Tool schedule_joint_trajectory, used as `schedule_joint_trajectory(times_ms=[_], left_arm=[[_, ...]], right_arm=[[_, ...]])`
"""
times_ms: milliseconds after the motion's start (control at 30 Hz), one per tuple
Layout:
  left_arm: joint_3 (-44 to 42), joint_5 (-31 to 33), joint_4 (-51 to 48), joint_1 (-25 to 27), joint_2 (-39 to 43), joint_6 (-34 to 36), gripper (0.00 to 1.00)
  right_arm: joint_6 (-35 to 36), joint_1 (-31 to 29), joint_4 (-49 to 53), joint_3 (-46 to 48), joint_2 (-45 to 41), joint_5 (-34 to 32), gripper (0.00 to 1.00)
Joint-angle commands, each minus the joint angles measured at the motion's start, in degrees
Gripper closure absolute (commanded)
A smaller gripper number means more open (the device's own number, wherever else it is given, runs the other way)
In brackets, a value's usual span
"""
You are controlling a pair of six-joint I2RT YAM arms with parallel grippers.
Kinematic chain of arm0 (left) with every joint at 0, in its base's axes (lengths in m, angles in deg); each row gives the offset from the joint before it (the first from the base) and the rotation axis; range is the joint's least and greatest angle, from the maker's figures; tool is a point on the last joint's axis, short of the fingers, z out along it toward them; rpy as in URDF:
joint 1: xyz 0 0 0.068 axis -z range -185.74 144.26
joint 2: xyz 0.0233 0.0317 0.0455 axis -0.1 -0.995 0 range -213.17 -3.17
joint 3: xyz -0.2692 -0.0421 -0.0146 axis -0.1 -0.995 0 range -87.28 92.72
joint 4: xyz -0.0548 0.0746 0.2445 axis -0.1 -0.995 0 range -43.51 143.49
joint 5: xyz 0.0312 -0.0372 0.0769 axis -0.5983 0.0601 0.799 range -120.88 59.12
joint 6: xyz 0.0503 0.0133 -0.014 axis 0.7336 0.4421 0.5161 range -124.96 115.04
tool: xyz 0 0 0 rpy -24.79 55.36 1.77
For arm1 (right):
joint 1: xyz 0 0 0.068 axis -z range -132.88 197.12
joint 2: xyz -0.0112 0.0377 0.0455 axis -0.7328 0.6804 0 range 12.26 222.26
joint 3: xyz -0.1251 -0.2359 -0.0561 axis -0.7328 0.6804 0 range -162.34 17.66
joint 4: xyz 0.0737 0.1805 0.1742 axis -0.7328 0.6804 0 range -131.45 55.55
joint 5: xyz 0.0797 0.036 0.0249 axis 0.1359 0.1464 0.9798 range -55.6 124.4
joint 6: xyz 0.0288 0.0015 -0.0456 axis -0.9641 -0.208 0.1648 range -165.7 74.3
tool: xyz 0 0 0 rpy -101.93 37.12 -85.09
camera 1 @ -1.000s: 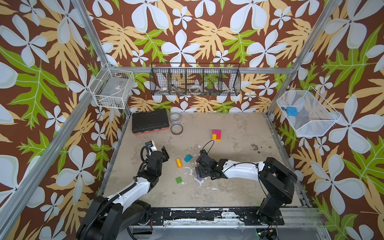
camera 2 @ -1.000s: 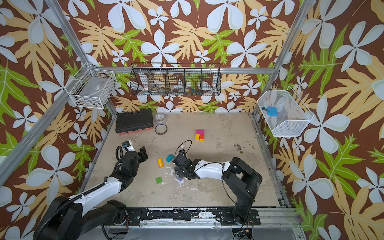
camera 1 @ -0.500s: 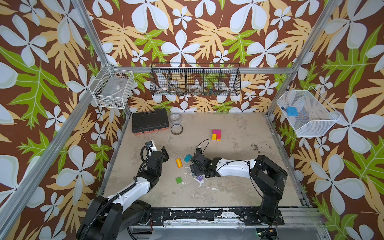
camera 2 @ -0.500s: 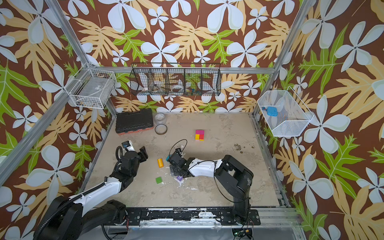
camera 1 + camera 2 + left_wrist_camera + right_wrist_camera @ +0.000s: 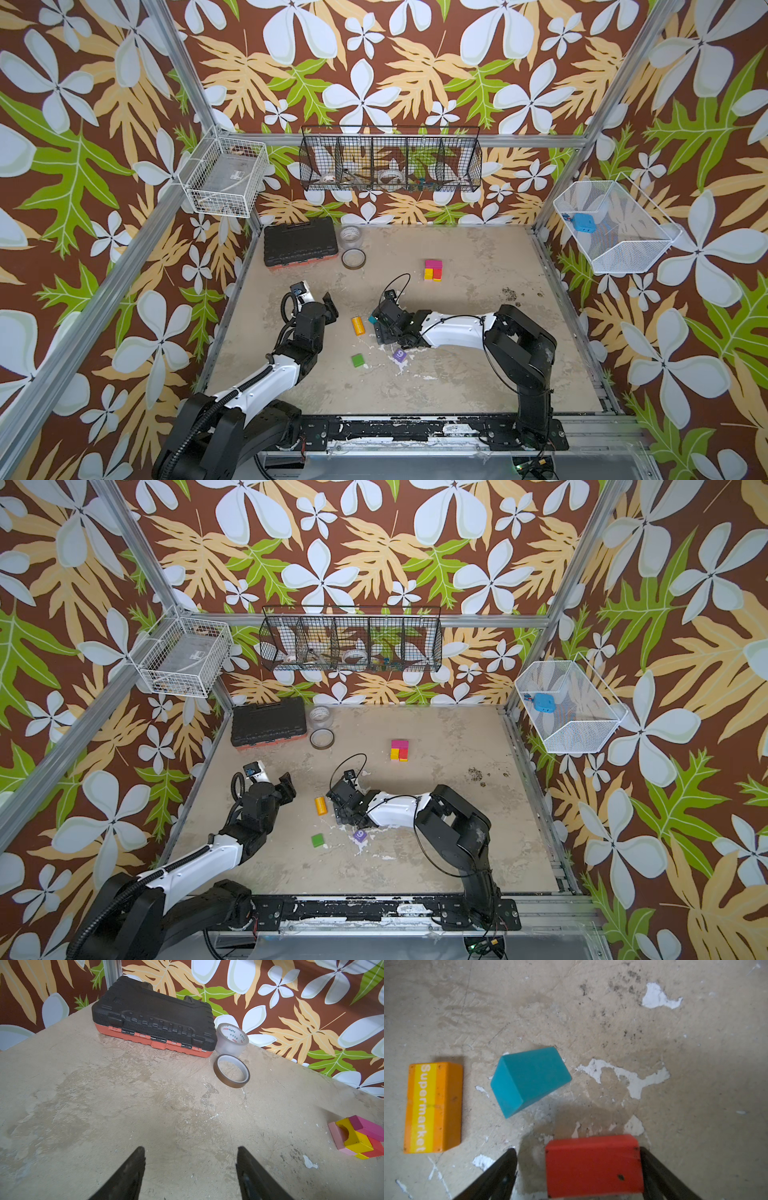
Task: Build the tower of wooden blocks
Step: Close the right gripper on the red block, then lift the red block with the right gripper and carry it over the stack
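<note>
Jaws of my right gripper stood apart around a red block. One finger lay against an end of the block, and a clear gap showed between the other finger and the opposite end, so nothing was clamped. Whether the block sat on the table or hung just above it, I could not tell. Just past my fingertips a teal block with a slanted face lay on the table, and beside it, not touching, an orange block lettered "Supermarket" lay flat. In both top views a purple cube sat near my right wrist on the side toward the base rail, with a green block beyond it toward my left arm.

My left gripper hung above bare table, its fingers well apart with nothing between them. Farther off, toward the back of the table, stood the tower: a low stack of pink, yellow, red and magenta blocks, the yellow one with an arched cut-out. At the back wall lay a black toolbox, a clear tape roll just beside it and a brown tape ring in front of that.
</note>
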Motion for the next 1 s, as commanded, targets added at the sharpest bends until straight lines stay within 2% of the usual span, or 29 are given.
schedule_joint_trajectory(times_ms=[0,400,600,800,967], left_arm=[[-0.1,0.0,1.0,-0.1,0.2,0.4,0.3],[-0.1,-0.2,1.0,-0.1,0.1,0.5,0.3],[-0.4,-1.0,1.5,-0.1,0.3,0.8,0.29],[-1.2,-5.9,4.4,-0.1,-0.1,2.9,0.25],[-1.4,-6.5,4.8,0.0,0.0,3.1,0.22]], right_arm=[[-1.2,0.0,4.4,0.6,0.9,3.8,0.2],[-0.7,0.1,5.0,2.4,-1.4,1.9,0.45],[-0.1,1.9,6.3,2.6,-6.5,-0.6,0.56],[-0.1,5.5,6.7,3.1,-15.5,-5.0,0.58],[1.1,9.9,8.7,-1.6,-17.0,-5.6,0.65]])
